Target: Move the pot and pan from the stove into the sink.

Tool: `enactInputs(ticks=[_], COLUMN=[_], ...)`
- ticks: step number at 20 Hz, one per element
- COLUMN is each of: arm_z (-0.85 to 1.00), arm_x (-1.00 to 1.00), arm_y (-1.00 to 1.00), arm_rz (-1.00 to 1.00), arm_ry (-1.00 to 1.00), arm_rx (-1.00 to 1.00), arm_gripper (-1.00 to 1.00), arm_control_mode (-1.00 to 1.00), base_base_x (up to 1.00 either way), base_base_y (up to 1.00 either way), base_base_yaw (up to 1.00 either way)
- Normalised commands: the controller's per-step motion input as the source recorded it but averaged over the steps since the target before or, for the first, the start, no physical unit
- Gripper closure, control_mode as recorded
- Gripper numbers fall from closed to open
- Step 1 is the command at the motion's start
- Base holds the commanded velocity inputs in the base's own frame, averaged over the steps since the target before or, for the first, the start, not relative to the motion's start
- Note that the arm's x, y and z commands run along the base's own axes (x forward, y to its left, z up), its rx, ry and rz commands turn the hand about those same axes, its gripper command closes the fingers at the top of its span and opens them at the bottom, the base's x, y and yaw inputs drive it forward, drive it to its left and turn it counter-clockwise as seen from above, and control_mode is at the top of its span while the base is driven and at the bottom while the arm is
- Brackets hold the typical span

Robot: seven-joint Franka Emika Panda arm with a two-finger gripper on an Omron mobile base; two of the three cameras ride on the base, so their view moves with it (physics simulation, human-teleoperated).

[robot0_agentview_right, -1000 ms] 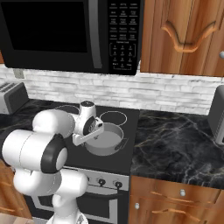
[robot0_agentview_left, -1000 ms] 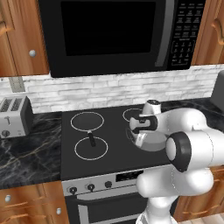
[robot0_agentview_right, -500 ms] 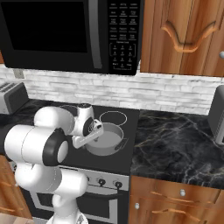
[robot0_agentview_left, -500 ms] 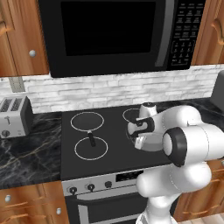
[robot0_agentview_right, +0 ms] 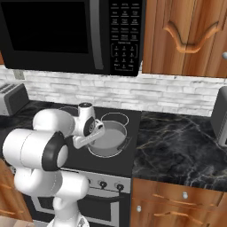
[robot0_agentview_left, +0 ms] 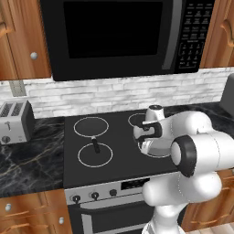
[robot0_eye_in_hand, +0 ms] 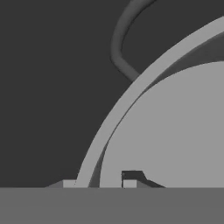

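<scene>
The grey pot [robot0_agentview_right: 111, 140] hangs just above the front right burner of the stove [robot0_agentview_left: 77, 170]. My gripper [robot0_agentview_right: 91, 133] points down over its left rim. In the hand view, the gripper [robot0_eye_in_hand: 100, 181] straddles the pot [robot0_eye_in_hand: 175, 131] rim: one fingertip [robot0_eye_in_hand: 69, 183] is outside and one fingertip [robot0_eye_in_hand: 131, 177] is inside, with a slim gap still showing inside. A loop handle [robot0_eye_in_hand: 119, 48] curves just beyond. The black pan [robot0_agentview_left: 95, 155] lies on the back left burner, its stick handle pointing to the front. The arm hides most of the pot in the left base view. The sink is out of view.
A microwave [robot0_agentview_left: 119, 36] hangs low over the stove. A toaster [robot0_agentview_left: 16, 121] stands on the left counter. Black marble counter [robot0_agentview_right: 177, 150] stretches to the right, with a grey appliance [robot0_agentview_right: 220, 117] at its far end. Knobs line the stove's front panel.
The hand has sunk a little onto the pot's left rim and its jaws have narrowed around it. The pot has risen a little; the pan has not moved.
</scene>
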Motion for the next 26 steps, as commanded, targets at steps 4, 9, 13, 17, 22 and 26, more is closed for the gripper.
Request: enactInputs(ticks=[4,9,13,17,22,26], arm_z=[0.55,0.76,0.77,0.77,0.62,0.49], arm_x=[0.0,-0.02,-0.2,-0.35,-0.53,-0.64], arm_y=[0.03,0.12,0.08,0.0,0.0,0.0], arm_rz=[-0.04,-0.01,0.0,0.0,0.01,0.03], arm_ry=[-0.03,-0.03,0.0,-0.03,-0.07,-0.05], arm_rx=[0.0,0.0,-0.01,-0.01,-0.04,-0.06], arm_gripper=[1.0,1.0,1.0,1.0,1.0,1.0], arm_control_mode=[-1.0,-1.0,-1.0,-1.0,-1.0,-1.0], base_base_x=[0.0,0.0,0.0,0.0,0.0,0.0], base_base_y=[0.0,0.0,0.0,0.0,0.0,0.0], base_base_yaw=[0.0,0.0,0.0,0.0,0.0,0.0])
